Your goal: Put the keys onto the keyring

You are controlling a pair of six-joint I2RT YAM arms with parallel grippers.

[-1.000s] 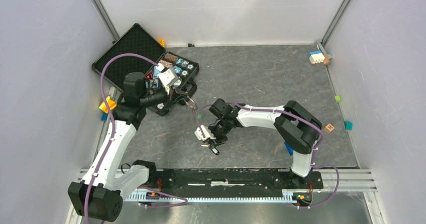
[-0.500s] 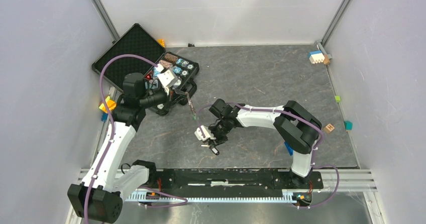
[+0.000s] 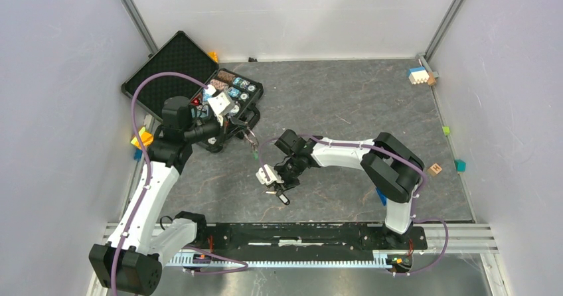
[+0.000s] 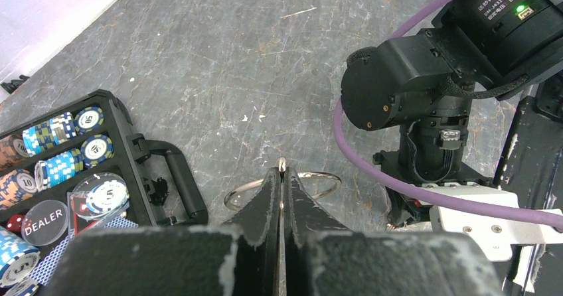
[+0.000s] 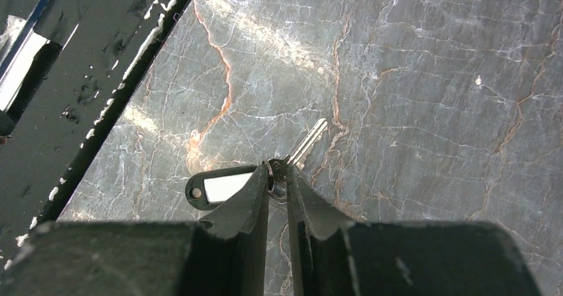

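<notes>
Because threading needs rigid target, we find left end effector point(image 4: 281, 176) clamped shut on keyring point(image 4: 330, 175), ring held level above counter point(image 3: 345, 97), toward left edge, beside black case point(image 3: 174, 67) handle. Right end effector point(image 5: 279, 180) closing on black-headed key point(image 5: 307, 143), near middle of near edge. Key long axis diagonal: blade points out ahead of fingertips, tag trails sideways. We judge blade not yet presented for insertion.
</notes>
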